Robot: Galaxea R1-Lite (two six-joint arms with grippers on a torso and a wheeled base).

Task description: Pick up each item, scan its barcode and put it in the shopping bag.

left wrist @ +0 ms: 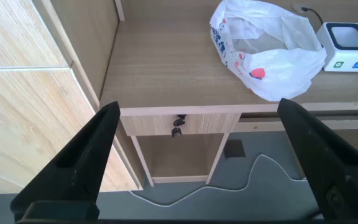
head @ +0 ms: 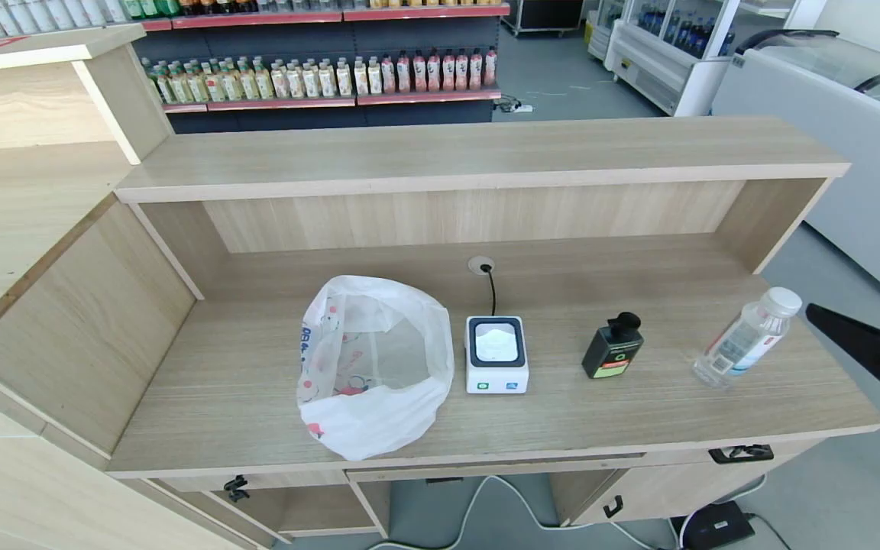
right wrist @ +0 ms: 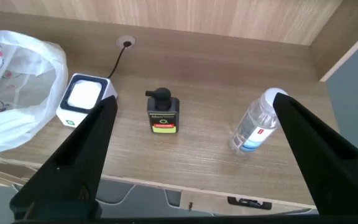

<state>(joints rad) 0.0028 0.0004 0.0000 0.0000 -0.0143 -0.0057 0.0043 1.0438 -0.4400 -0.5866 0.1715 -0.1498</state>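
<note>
Wide open and empty, the right end effector (right wrist: 192, 106) hangs near the water bottle (right wrist: 257, 124) on the worktop (right wrist: 216, 168) just ahead of it; the bottle is likely light, slick and squashable, so grip its labelled mid-body.

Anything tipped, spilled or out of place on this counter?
Nothing stands out. The shopping bag sits open, the scanner beside it, and the dark pump bottle and clear water bottle stand upright on the counter; no spill shows.

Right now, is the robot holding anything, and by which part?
Nothing is held. The left gripper and right gripper are both open and empty; the water bottle and pump bottle sit untouched on the counter.
</note>
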